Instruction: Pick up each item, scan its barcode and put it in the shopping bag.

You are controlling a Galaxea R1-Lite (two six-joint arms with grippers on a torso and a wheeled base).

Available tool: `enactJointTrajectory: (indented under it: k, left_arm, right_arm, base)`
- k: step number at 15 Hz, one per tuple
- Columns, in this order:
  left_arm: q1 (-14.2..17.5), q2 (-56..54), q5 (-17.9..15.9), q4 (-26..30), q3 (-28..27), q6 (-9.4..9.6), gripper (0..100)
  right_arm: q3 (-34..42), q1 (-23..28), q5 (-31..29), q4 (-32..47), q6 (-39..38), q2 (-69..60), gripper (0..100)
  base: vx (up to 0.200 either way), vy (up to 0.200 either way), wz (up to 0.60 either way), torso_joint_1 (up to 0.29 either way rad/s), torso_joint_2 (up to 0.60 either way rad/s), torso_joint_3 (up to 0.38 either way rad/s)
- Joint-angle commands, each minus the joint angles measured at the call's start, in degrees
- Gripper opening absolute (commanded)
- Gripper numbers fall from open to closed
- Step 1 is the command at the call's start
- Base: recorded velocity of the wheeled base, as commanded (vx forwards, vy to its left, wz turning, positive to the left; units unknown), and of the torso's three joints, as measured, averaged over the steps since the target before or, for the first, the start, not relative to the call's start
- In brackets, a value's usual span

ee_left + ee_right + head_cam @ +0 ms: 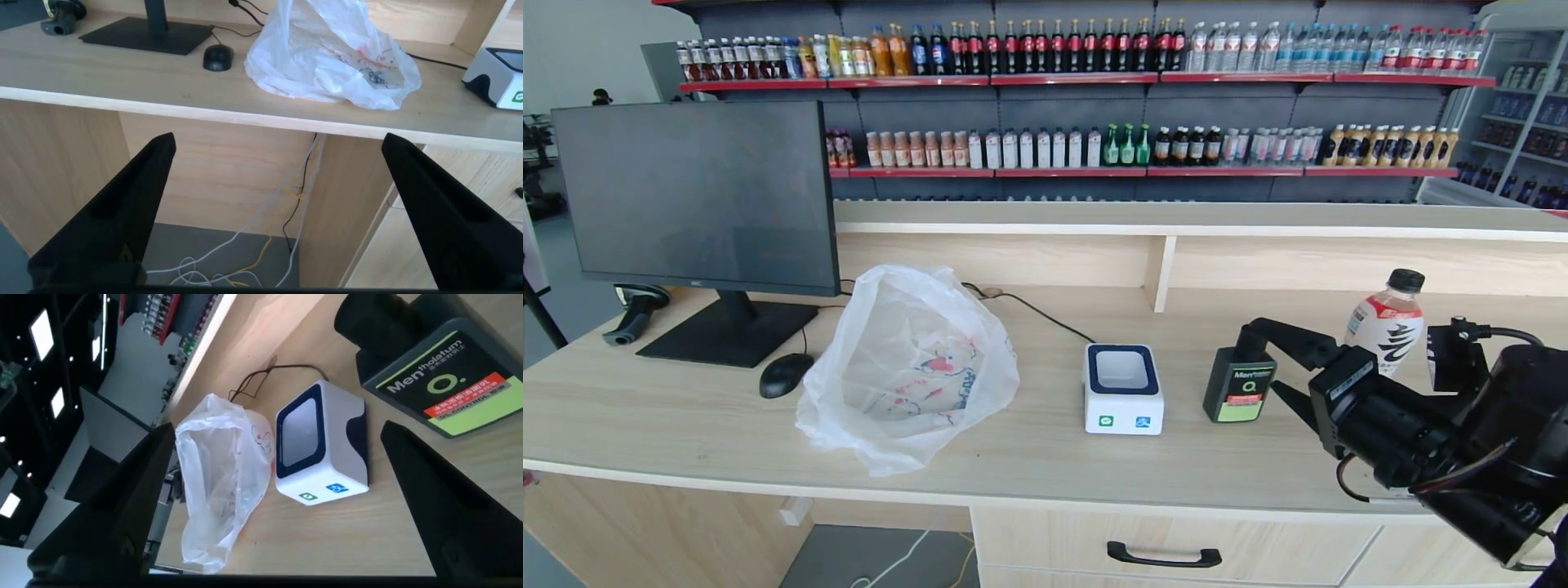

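Where the counter (1045, 465) meets its front edge, a bare strip runs before the bag (907, 367), the scanner (1122, 388) and the green bottle (1240, 384). The bag sits left of the scanner with open wood between them. The green bottle stands upright just right of the scanner, apart from it. A drink bottle (1384, 322) stands farther back on the right. The right gripper (1270, 367) is spread wide just beside the green bottle and holds nothing; whether a finger touches the cap cannot be told. The left gripper (278, 220) hangs below the counter edge, also wide and empty.
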State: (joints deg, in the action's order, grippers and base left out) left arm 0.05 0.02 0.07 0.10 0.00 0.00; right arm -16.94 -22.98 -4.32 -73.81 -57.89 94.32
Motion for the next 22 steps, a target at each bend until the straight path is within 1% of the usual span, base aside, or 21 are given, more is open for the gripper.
enactJointTrajectory:
  k: [1,5,9,12,17,20,22]
  left_arm:
    - [0.04,-0.02,0.01,-0.01,0.00,0.00,100]
    - [0.04,-0.02,0.01,-0.01,0.00,0.00,100]
    - [0.04,-0.02,0.01,-0.01,0.00,0.00,100]
    - [0.04,0.06,0.01,-0.01,0.00,0.00,100]
    - [0.04,-0.02,0.01,-0.01,0.00,0.00,100]
    - [0.04,0.06,0.01,-0.01,0.00,0.00,100]
    - [-0.05,-0.02,0.01,-0.01,0.00,0.00,100]
  right_arm:
    - [0.51,1.18,0.01,-4.32,1.29,5.35,100]
    - [0.95,2.94,-0.17,-9.68,1.82,9.30,100]
    - [1.21,3.03,-0.17,-10.39,2.52,10.10,100]
    - [1.12,3.20,-0.17,-12.32,2.61,11.24,100]
    - [0.95,3.20,-0.17,-12.67,3.66,12.47,100]
    - [0.51,4.52,-0.17,-15.92,4.19,15.28,100]
    - [-0.19,5.66,-0.25,-16.19,6.48,18.09,100]
  base:
    - [0.000,0.000,0.00,0.000,0.00,0.000]
    - [0.000,0.000,0.00,0.000,0.00,0.000]
    - [0.000,0.000,0.00,0.000,0.00,0.000]
    - [0.000,0.000,0.00,0.000,0.00,0.000]
    - [0.000,0.000,0.00,0.000,0.00,0.000]
    - [0.000,0.000,0.00,0.000,0.00,0.000]
    - [0.000,0.000,0.00,0.000,0.00,0.000]
